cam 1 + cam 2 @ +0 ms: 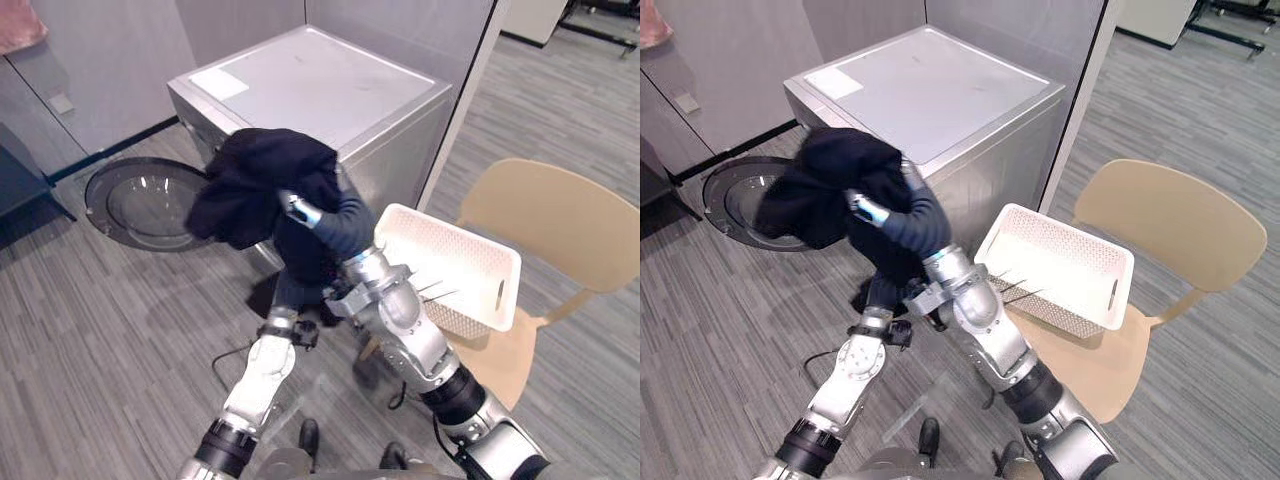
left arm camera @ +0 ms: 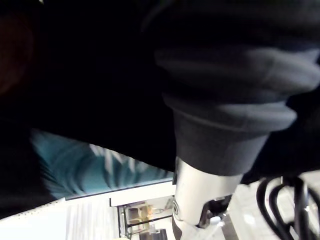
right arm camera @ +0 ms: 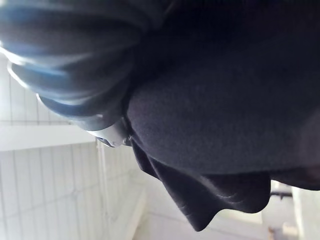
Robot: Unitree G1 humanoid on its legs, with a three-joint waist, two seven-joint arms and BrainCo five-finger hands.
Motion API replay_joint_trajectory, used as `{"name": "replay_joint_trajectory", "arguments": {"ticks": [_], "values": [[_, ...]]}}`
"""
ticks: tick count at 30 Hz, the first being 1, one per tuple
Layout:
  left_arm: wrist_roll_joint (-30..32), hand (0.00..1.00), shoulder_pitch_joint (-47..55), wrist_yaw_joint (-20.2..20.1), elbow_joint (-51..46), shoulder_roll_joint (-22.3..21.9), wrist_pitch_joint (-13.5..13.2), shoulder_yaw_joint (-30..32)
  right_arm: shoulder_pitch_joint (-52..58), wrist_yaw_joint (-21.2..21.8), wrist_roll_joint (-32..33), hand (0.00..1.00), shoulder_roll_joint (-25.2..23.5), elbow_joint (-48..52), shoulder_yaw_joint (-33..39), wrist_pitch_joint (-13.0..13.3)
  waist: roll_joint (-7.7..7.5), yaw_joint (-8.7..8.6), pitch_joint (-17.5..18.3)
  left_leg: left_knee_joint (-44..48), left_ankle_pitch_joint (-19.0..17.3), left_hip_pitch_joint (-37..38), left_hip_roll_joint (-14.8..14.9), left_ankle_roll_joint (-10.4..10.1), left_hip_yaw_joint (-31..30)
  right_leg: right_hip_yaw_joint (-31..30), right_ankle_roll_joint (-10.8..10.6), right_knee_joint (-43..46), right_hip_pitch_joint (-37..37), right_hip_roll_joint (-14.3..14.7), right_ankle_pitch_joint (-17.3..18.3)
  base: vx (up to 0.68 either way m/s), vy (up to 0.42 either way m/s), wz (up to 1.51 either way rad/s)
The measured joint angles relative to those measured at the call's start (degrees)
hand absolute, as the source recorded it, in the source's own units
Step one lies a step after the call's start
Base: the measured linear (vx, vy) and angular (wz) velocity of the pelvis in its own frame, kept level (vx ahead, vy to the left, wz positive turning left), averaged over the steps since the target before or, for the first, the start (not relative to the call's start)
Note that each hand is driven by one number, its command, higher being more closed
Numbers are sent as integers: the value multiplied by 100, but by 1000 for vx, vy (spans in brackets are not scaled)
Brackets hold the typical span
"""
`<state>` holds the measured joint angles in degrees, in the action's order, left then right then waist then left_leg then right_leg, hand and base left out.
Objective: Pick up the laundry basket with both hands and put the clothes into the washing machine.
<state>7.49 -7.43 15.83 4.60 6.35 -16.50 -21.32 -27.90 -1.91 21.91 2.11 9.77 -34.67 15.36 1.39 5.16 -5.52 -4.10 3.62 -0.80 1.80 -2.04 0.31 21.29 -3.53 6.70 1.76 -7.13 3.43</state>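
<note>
Both head eyes look steeply down from slightly offset spots, sharing the washing machine [image 1: 310, 90], basket [image 1: 450, 262] and chair [image 1: 560, 222]. Each wrist camera looks along its arm, very close against dark cloth [image 3: 215, 115].

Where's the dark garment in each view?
Left eye: dark garment centre-left, bunched before the washing machine.
Right eye: garment left of centre, same spot.
Left wrist: garment close up, against the camera.
Right wrist: garment close up, hanging folds.
Shared landmark: washing machine's grey top, both eye views.

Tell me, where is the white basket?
In the eye views, the white basket sits on the tan chair, on the robot's right, beside the washing machine.
</note>
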Motion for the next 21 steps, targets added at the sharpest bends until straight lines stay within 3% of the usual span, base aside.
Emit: {"name": "replay_joint_trajectory", "arguments": {"ticks": [5, 14, 15, 21], "values": [[479, 100, -581, 430, 57, -111, 117, -179, -119, 72, 413, 100, -138, -1, -413, 0, -2, -5, 205, -28, 23, 65, 40, -18, 1, -33, 31, -315, -168, 103, -166, 3, -7, -4], [538, 100, -130, 425, 280, -53, 166, -148, 375, 128, 388, 100, -43, -273, -285, 3, -5, -55, 305, -125, 83, 89, 134, -54, 119, -200, 117, -509, -153, 245, -329, -22, -5, -10], [485, 100, 81, 377, 301, -47, 167, -140, 645, 132, 254, 0, -32, -306, -146, 1, -5, -93, 304, -125, 83, 85, 139, -54, 118, -200, 118, -518, -152, 252, -329, 0, 0, 0], [100, 100, 949, 101, 768, -19, 175, 315, 1932, -198, -900, 0, 369, -1019, 1220, -32, -4, -109, 300, -126, 77, 12, 193, -63, 100, -226, 123, -580, -125, 315, -357, 5, -2, 1]]}}
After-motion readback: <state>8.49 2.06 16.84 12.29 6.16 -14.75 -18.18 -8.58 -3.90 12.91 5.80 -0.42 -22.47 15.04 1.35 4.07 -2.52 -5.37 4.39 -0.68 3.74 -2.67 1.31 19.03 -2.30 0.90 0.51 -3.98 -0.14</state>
